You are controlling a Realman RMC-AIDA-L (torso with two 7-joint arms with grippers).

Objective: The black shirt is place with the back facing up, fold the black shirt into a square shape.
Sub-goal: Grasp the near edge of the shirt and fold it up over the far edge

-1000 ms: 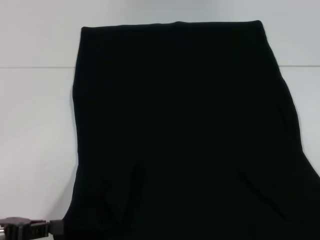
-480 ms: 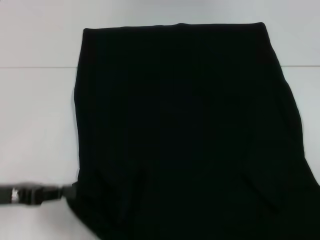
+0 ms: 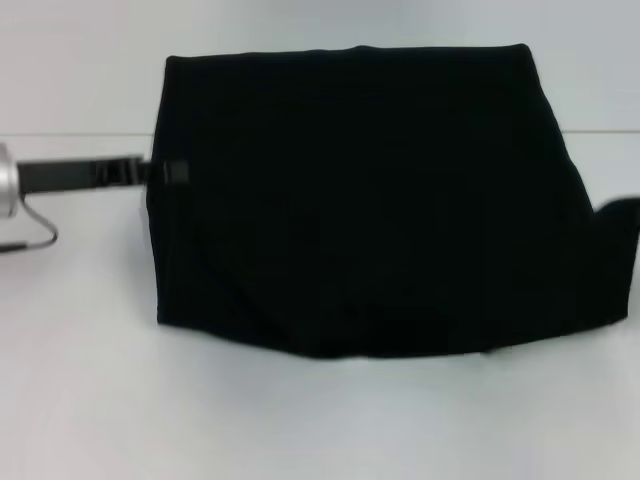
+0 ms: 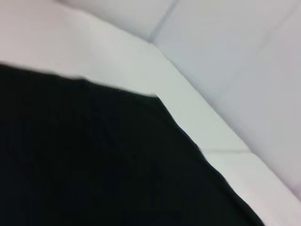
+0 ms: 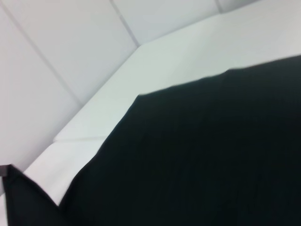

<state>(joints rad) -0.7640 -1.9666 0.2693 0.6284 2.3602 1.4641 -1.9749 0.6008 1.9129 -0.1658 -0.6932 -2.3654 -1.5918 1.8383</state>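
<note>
The black shirt lies on the white table, plain side up, with its near part lifted and doubled over toward the far hem. My left gripper reaches in from the left and is shut on the shirt's left edge, held above the lower layer. My right gripper is at the shirt's right edge, out of the head view, and holds a raised corner. The shirt fills about half of the left wrist view and of the right wrist view. No lettering shows.
White table surface lies bare in front of and to the left of the shirt. A seam line crosses the table at the back. Pale walls stand behind the table.
Both grippers have carried the shirt's near edge up and away toward the far hem. The left arm moved from the bottom left to the shirt's upper left. The near table is now uncovered.
</note>
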